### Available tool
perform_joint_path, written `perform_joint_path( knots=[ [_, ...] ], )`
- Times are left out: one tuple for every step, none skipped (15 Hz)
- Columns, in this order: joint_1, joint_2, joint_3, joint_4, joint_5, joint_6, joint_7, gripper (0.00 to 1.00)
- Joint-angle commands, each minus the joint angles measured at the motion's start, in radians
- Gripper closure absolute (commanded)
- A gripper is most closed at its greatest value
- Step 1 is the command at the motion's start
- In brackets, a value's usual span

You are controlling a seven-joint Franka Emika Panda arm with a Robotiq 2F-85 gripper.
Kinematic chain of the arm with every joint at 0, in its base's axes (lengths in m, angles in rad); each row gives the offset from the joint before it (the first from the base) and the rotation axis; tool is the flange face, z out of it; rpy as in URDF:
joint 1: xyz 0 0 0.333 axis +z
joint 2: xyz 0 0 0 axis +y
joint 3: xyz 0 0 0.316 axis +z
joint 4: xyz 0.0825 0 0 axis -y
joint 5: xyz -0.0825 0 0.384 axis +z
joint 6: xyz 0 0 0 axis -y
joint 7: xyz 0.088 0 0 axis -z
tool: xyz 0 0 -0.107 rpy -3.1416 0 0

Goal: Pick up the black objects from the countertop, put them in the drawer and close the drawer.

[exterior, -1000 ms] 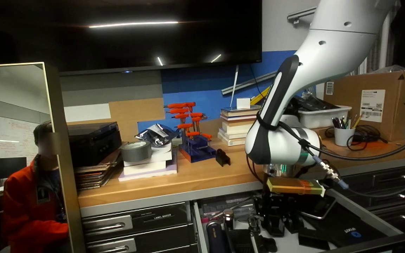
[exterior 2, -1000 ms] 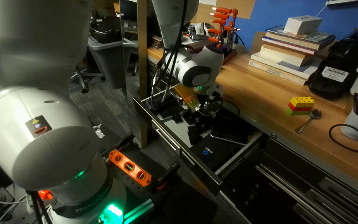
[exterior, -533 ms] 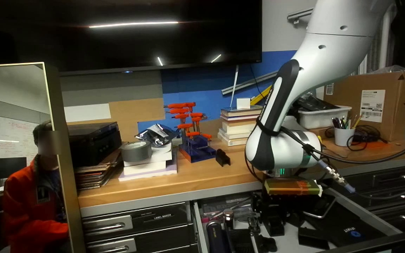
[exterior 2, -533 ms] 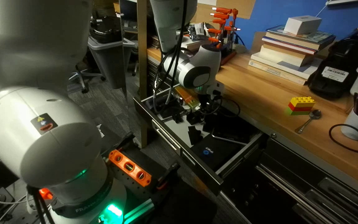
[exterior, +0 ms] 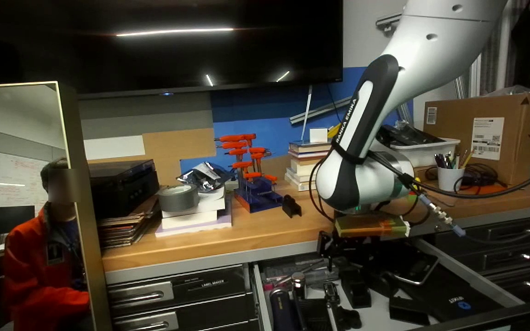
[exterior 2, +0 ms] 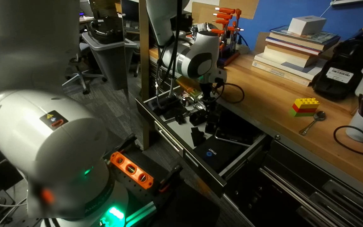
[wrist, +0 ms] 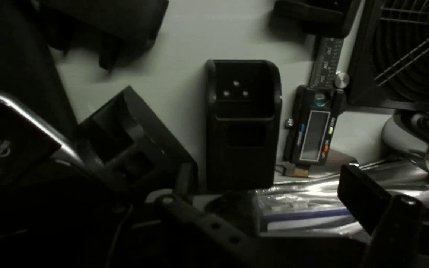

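One black object [exterior: 291,206], a small blocky piece, stands on the wooden countertop [exterior: 219,243] beside the red-handled rack. The drawer [exterior 2: 169,138] is pulled out, with several dark things inside. Among them, in the wrist view, an upright-looking black block [wrist: 242,149] with a hollow end lies on the white drawer bottom, and a similar black block [wrist: 136,137] lies tilted to its left. My gripper [wrist: 274,188] hangs over the drawer, jaws wide apart, nothing held between them. Its left finger overlaps the tilted block in the picture; whether they touch I cannot tell.
The drawer also holds a digital caliper [wrist: 315,130], a shiny plastic bag [wrist: 304,201] and a flat black case [exterior 2: 214,153]. On the countertop are the tool rack [exterior: 258,193], stacked books [exterior: 308,165], toy bricks [exterior 2: 306,108] and a spoon [exterior 2: 318,116]. Cables loop from the wrist.
The gripper has opened and the arm has risen from the drawer. Black blocks in the drawer show more clearly beneath it. The piece on the countertop has not moved.
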Motion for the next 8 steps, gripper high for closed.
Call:
perform_joint_path(
  knots=[
    [0.063,-0.103,-0.052,0.002,-0.112,-0.072,0.086,0.0],
    [0.069,-0.121,-0.053,0.013,-0.139,-0.094,0.101,0.0],
    [0.07,-0.138,-0.052,0.032,-0.163,-0.128,0.111,0.0],
    [0.062,-0.151,-0.04,0.053,-0.174,-0.158,0.107,0.0],
    [0.057,-0.158,-0.033,0.079,-0.19,-0.18,0.11,0.0],
    [0.049,-0.163,-0.024,0.105,-0.196,-0.202,0.104,0.0],
    [0.046,-0.16,-0.021,0.139,-0.209,-0.222,0.107,0.0],
    [0.038,-0.154,-0.012,0.177,-0.207,-0.247,0.092,0.0]
  ],
)
